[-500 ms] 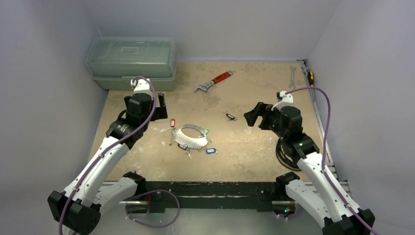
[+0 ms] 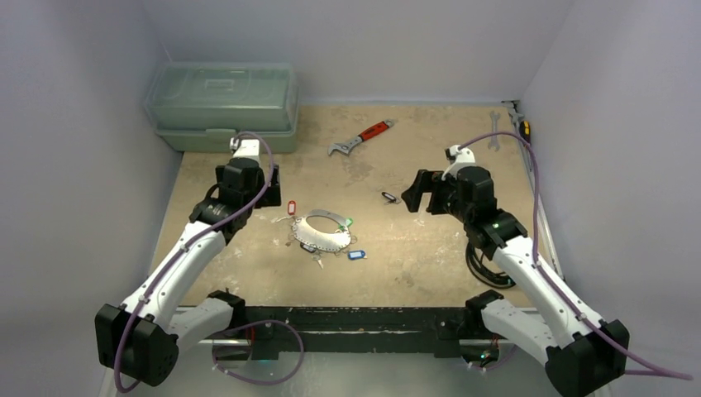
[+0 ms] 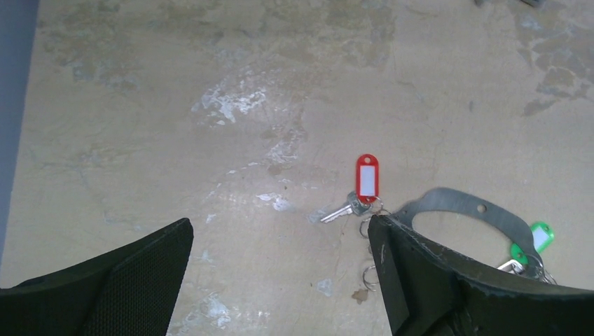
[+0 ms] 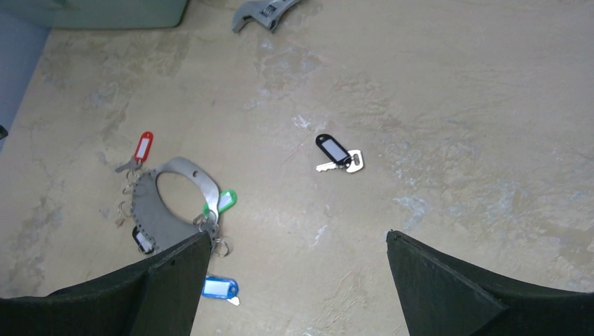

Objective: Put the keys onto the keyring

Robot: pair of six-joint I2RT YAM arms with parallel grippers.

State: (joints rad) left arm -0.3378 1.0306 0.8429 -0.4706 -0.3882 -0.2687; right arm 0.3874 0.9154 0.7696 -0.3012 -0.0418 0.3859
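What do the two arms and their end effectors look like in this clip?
The left arm and right arm have white link shells with black joints. A purple cable runs along each. A small green light glows on the right arm. The left end effector and right end effector each have two broad, black, wedge-shaped fingers.

The key with the black tag (image 4: 337, 152) lies alone on the table (image 2: 430, 248), with bare wood on every side, so the right gripper (image 4: 301, 280) near it has room to come down. The keyring (image 2: 324, 233) lies flat in the middle, near the left gripper (image 3: 280, 273). The red wrench (image 2: 361, 137) and the green box (image 2: 221, 103) sit far back. The walls (image 2: 74, 124) close both sides.
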